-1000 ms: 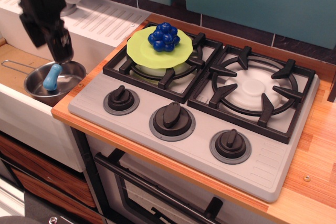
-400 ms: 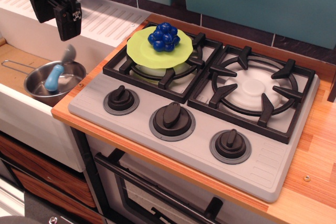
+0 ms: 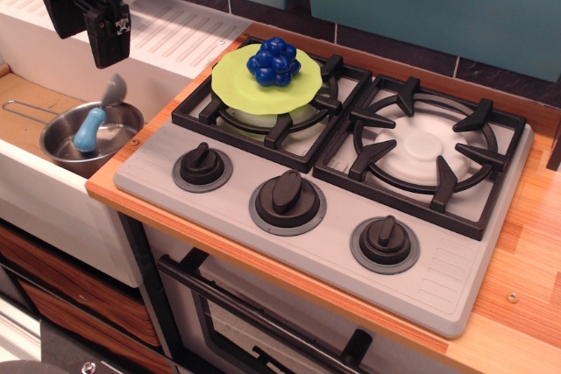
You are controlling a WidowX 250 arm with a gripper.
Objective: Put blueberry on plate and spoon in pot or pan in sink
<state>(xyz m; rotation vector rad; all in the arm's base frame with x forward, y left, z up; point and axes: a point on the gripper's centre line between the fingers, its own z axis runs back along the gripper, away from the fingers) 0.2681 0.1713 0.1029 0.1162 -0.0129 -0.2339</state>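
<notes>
The blueberry (image 3: 274, 61) cluster lies on the lime-green plate (image 3: 238, 87), which rests on the stove's back-left burner. The spoon (image 3: 88, 131) stands tilted in the steel pot (image 3: 125, 126), blue handle down and grey bowl leaning over the far rim. The pot sits in the sink (image 3: 22, 98), its thin handle pointing left. My gripper (image 3: 86, 41) hangs open and empty above the pot, well clear of the spoon, in front of the drainboard.
The stove (image 3: 351, 181) has black grates and three knobs along its front. The ribbed white drainboard (image 3: 175, 37) lies behind the sink. A wooden counter edge (image 3: 114, 203) separates sink and stove. Teal boxes stand along the back wall.
My gripper let go of the spoon's handle and rose out of the pot, then shifted slightly left. The spoon stays leaning in the pot.
</notes>
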